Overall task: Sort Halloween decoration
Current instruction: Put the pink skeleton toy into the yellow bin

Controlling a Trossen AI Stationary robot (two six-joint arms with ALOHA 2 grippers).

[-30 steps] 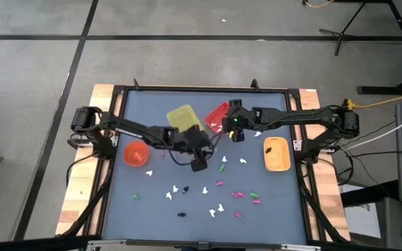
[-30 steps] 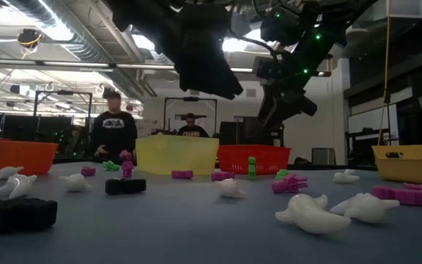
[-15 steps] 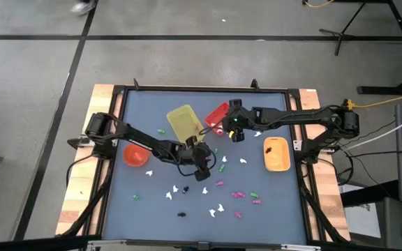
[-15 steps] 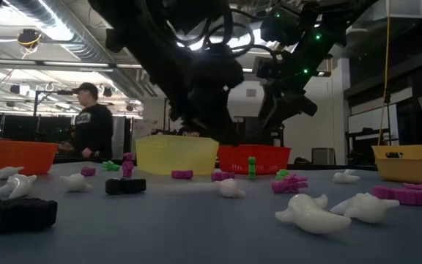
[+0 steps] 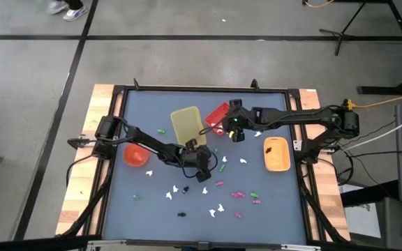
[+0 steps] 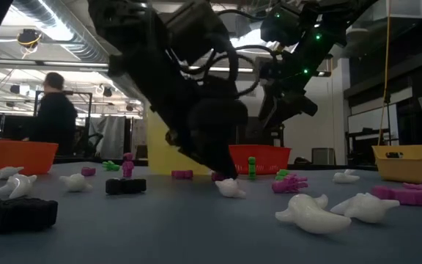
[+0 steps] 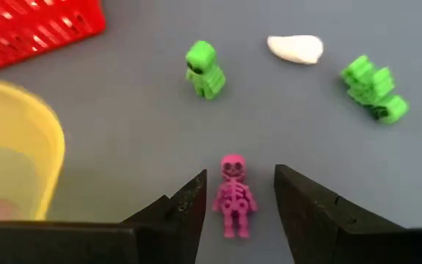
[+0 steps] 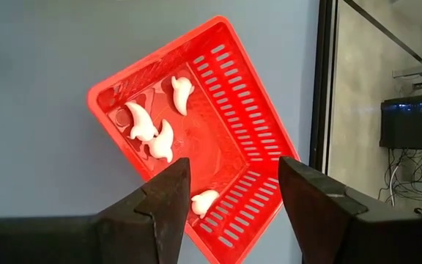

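A pink skeleton trinket [image 7: 234,194] lies flat on the blue table, and my left gripper [image 7: 239,185] stands open low over it, one finger on each side, with a gap to each finger. In the high view that gripper [image 5: 202,172] is at the table's middle. Ahead of it lie two green figures [image 7: 205,70] [image 7: 376,89] and a white ghost [image 7: 295,49]. My right gripper [image 5: 236,134] hangs open above the red bin [image 8: 233,110], which holds several white ghosts [image 8: 152,132]. More white, pink, green and black trinkets [image 5: 218,208] are strewn over the table's near half.
The yellow bin [image 5: 185,124] stands beside the red bin [image 5: 218,115] at the far middle. An orange bowl [image 5: 135,153] sits at the left and an orange tray [image 5: 277,155] at the right. In the low view a person [image 6: 53,117] is in the room behind.
My left gripper has sunk to just above the table and shifted a little toward the near edge, tipping further down, and now straddles the pink skeleton. Its fingers have stayed open. The person behind the table has walked leftward.
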